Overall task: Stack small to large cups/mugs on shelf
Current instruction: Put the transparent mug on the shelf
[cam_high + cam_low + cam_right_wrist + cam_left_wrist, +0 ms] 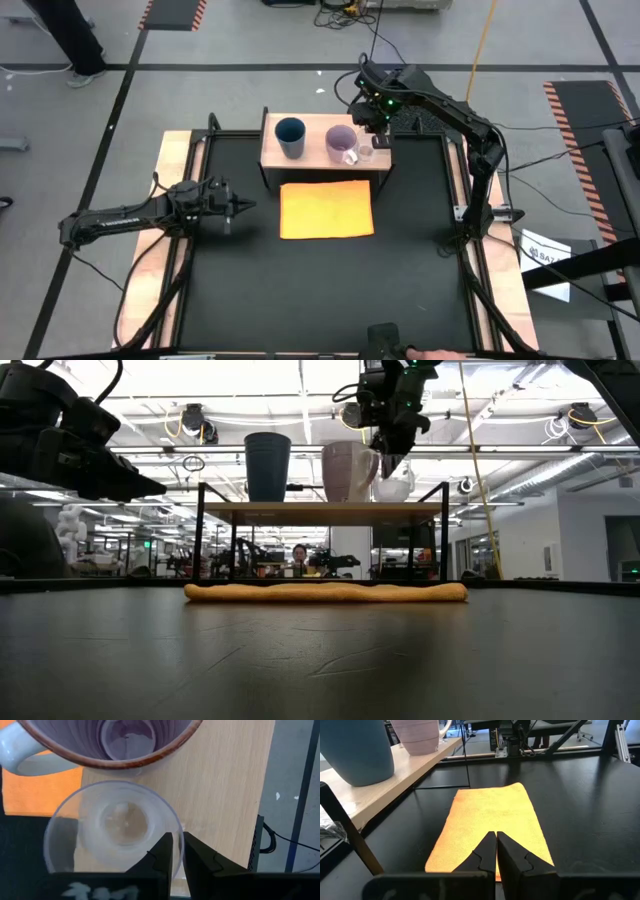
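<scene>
The right gripper (pixel 375 125) is up at the far right end of the shelf (pixel 312 154). Its two dark fingers (pixel 162 857) are pinched close together on the rim of the clear cup (pixel 114 827). One finger is inside the cup and one is outside, so the gripper holds the clear cup by its edge. From the low camera, the gripper (pixel 393 448) comes down from above onto that cup (pixel 393 484).

The clear cup (pixel 364 152) stands on the wooden shelf, just beside the lilac mug (pixel 342 142). In the right wrist camera the mug (pixel 112 742) has a brown rim and a pale handle, and it looks like it touches the clear cup. The dark blue tumbler (pixel 290 135) stands upright farther left on the shelf, apart from the mug.

A flat orange sheet (pixel 326 208) lies on the black table (pixel 320 290) right in front of the shelf.

The left gripper (pixel 240 207) waits over the table, left of the orange sheet. Its fingers (pixel 485 855) are closed together and hold nothing.

A white label (pixel 548 252) lies at the right side of the table. Its dark writing is too small to read.
</scene>
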`<state>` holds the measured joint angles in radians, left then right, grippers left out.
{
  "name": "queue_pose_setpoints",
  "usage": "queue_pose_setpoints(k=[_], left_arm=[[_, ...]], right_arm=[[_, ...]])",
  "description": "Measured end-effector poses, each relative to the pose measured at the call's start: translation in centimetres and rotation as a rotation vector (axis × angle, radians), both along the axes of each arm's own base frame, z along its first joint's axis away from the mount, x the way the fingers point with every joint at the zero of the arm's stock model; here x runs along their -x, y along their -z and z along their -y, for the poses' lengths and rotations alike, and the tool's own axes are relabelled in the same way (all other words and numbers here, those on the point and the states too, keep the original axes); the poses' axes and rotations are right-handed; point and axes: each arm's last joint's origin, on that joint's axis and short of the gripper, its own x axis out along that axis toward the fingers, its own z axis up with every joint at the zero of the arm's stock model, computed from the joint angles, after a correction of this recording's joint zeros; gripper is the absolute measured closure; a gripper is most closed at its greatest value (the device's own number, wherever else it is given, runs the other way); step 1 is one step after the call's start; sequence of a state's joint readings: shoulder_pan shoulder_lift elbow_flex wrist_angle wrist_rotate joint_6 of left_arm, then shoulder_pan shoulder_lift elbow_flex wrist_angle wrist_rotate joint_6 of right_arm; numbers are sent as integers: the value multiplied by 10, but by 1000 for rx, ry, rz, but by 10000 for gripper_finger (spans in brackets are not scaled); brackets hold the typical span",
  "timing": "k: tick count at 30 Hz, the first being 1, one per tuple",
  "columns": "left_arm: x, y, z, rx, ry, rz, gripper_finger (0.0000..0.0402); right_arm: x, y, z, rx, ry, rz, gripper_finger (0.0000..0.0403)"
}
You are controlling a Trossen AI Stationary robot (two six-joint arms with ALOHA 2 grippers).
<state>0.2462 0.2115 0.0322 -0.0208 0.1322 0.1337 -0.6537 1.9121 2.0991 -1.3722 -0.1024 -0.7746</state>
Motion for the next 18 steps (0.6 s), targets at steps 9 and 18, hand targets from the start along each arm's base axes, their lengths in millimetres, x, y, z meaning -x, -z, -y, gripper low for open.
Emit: queue_pose_setpoints(k=[9, 18], left_arm=[[0, 0, 0, 0, 0, -2, 385], [0, 0, 0, 0, 0, -2, 385]], right_arm=[[0, -1, 0, 2, -1, 7, 369], [0, -1, 0, -4, 7, 13, 369]])
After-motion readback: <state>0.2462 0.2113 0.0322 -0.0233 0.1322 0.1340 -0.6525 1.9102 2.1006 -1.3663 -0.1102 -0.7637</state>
